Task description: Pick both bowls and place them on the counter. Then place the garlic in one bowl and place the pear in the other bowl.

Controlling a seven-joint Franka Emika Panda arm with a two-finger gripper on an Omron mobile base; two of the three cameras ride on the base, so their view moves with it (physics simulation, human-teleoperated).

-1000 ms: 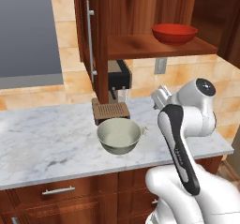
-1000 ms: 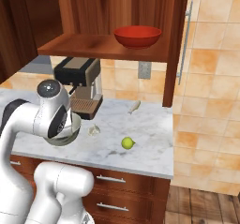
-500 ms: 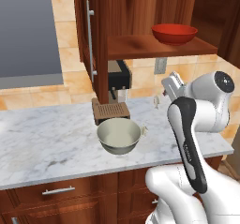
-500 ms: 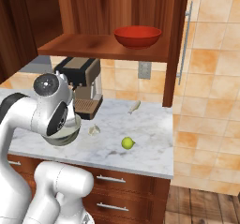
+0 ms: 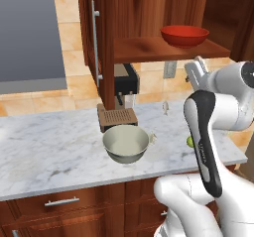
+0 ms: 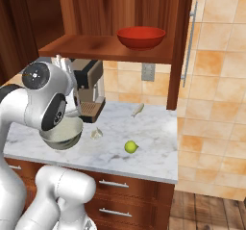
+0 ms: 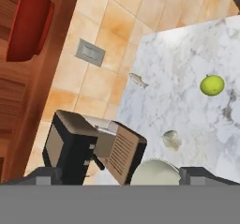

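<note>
You have one of the two bowls down: the grey-beige bowl (image 5: 126, 143) sits on the marble counter (image 5: 44, 156), just in front of the coffee machine (image 5: 124, 85) and its wooden drip tray. That is the only step the pictures show as done.

The red bowl (image 5: 184, 35) is still up on the wooden shelf (image 5: 149, 47), above and to the right of the coffee machine, so you still have to fetch it and set it on the counter. The garlic (image 6: 96, 134) lies on the marble just right of the grey-beige bowl, out in front of the coffee machine, touching neither bowl. The pear (image 6: 130, 147) rests farther right of the coffee machine, near the counter's front edge, well apart from both bowls. Neither has gone into a bowl.

Your gripper (image 5: 197, 72) is raised to the right of the coffee machine, below the shelf with the red bowl. It carries nothing that you can see, and the two fingertips at the bottom corners of the hand view stand far apart, so judge it released. A fair estimate: roughly a quarter of the job is behind you, with one bowl and both foods left.
</note>
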